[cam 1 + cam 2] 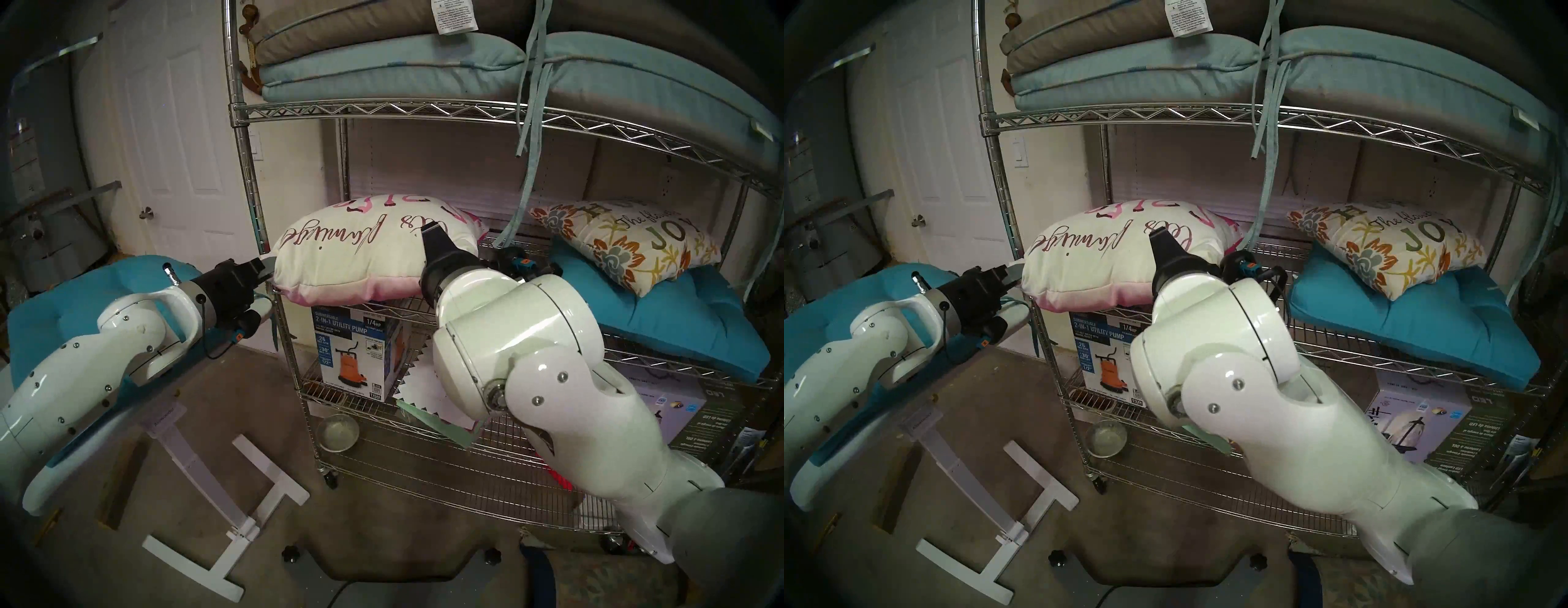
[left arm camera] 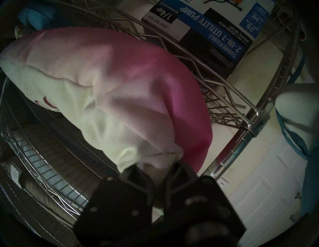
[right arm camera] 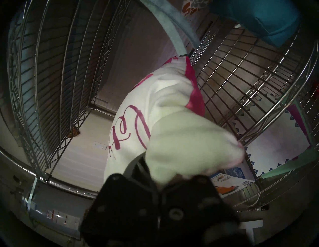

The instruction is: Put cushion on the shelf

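Overhanging the shelf front edge, cushion pinched by left end effector and right end effector.

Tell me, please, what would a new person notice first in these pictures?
First, the white and pink cushion at the left end of the shelf's middle tier, pinched by both arms: the left end effector at its left corner, the right end effector on its front edge. Next, the floral cushion on a teal pad at the right.

Matt cloth cushion; shiny chrome wire shelf; glossy printed cardboard pump box
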